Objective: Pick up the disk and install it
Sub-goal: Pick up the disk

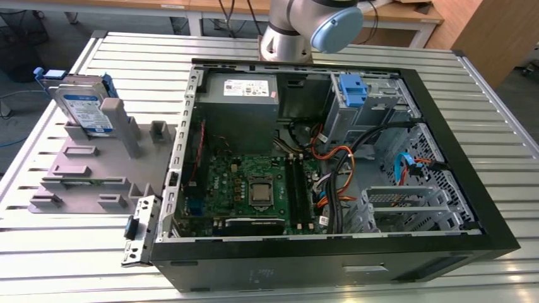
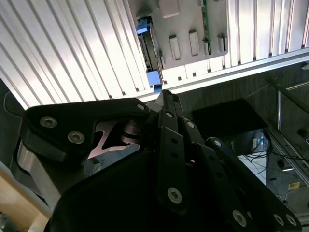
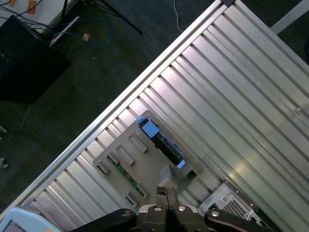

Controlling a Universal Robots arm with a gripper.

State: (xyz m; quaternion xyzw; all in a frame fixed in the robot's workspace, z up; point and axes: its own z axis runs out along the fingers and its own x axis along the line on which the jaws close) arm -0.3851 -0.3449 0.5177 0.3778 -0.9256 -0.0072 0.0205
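On the grey holder at the exterior view's left — disk stood upright, not yet picked; end effector closed, empty, well apart.

Silver disk, blue frame

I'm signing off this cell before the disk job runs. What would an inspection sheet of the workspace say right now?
Surface: slatted metal table, carrying an open computer case and a grey holder.
Job's things: disk stands upright in the holder, not gripped.
Clutter: metal bracket beside the case.
Grippers: pincer shut, empty, above the holder and apart from it.
Cables: orange, black and blue cables inside the case.
Surroundings: wooden furniture beyond the table.
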